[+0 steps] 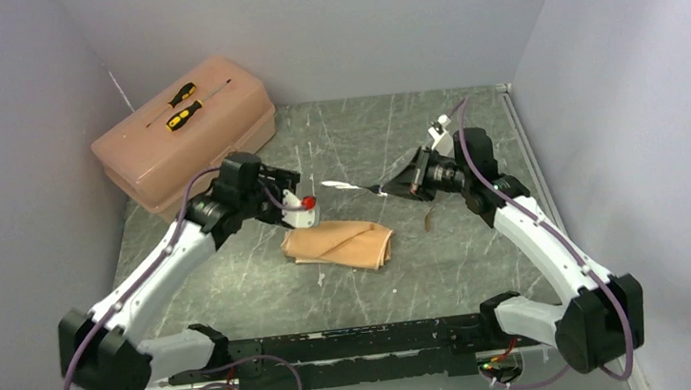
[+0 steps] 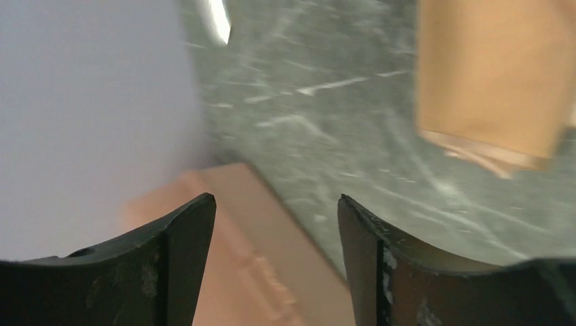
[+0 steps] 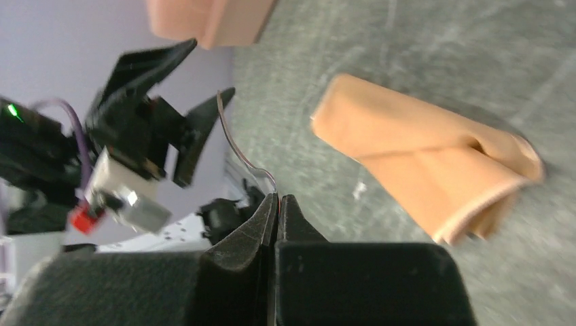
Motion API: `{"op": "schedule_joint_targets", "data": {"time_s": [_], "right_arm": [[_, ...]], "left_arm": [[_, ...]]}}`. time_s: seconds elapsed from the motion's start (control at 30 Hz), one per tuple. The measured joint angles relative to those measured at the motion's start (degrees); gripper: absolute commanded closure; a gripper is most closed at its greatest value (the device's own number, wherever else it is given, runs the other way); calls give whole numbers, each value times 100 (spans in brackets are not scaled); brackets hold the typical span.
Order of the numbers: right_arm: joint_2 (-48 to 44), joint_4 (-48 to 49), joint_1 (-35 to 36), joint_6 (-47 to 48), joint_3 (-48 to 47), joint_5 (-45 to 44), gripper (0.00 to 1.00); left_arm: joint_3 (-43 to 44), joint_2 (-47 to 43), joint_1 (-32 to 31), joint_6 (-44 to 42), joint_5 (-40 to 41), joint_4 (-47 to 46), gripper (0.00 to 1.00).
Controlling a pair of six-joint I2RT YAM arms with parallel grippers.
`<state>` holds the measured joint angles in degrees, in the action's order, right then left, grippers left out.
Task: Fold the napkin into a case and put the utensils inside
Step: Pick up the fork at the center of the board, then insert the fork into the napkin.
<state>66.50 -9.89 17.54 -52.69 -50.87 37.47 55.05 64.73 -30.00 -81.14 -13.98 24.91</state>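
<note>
The napkin (image 1: 337, 245) lies folded into a flat peach-tan oblong packet on the table between the arms; it also shows in the right wrist view (image 3: 421, 170) and the left wrist view (image 2: 489, 75). My right gripper (image 1: 386, 189) (image 3: 277, 198) is shut on a thin curved metal utensil (image 3: 234, 146) and holds it above the table behind the napkin; its shiny end (image 1: 343, 187) points left. Another thin utensil (image 1: 428, 218) lies on the table right of the napkin. My left gripper (image 1: 291, 189) (image 2: 275, 200) is open and empty, up behind the napkin's left end.
A pink plastic toolbox (image 1: 188, 134) stands at the back left with two yellow-and-black screwdrivers (image 1: 182, 106) on its lid; its edge shows under the left fingers (image 2: 238, 231). Grey walls close in the table on three sides.
</note>
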Motion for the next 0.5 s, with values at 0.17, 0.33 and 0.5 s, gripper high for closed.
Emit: {"op": "schedule_joint_targets", "data": {"time_s": [0.17, 0.33, 0.5], "right_arm": [[-721, -1331, -142, 820, 415, -273, 100], [-1191, -2063, -144, 1082, 1113, -367, 100], [-1335, -2350, -144, 1163, 1484, -461, 100]], "left_arm": [[713, 1375, 144, 1488, 79, 1436, 46], [1261, 2640, 402, 2389, -31, 2468, 58], [1351, 2999, 579, 2833, -122, 2645, 60]]}}
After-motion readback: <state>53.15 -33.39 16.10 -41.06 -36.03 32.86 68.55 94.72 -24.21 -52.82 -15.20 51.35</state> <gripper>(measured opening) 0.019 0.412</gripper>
